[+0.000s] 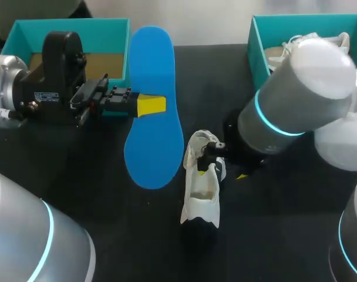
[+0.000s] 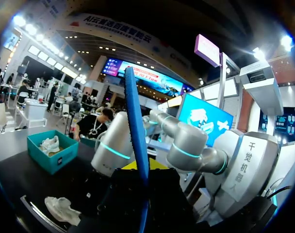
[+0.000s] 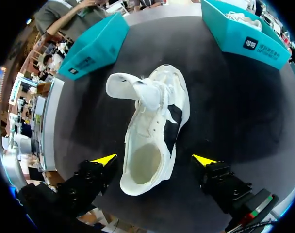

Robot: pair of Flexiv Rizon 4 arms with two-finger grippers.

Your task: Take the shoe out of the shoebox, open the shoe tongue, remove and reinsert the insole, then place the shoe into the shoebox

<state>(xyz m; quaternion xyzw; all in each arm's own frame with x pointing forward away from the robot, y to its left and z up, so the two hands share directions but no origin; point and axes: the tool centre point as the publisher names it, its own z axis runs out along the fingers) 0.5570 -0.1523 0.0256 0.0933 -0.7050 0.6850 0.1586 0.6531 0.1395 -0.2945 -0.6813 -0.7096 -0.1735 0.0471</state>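
Observation:
A blue insole [image 1: 152,135] hangs upright above the table, and my left gripper [image 1: 150,106] is shut on its middle. The left wrist view shows the insole [image 2: 134,121] edge-on, rising from between the fingers. A white shoe [image 1: 202,188] lies on the black table near the centre, its tongue [image 3: 128,85] pulled out and the inside bare. My right gripper [image 3: 154,160] hovers just above the shoe [image 3: 155,121], open wide, a yellow tip on each side of the heel opening and neither touching. In the head view the right gripper [image 1: 222,161] sits over the shoe's far end.
A teal shoebox [image 1: 67,23] stands at the back left behind my left arm, with only its cardboard floor showing. A second teal box [image 1: 258,53] at the back right holds another white shoe [image 3: 242,19]. My right arm's grey forearm [image 1: 296,106] spans the right side.

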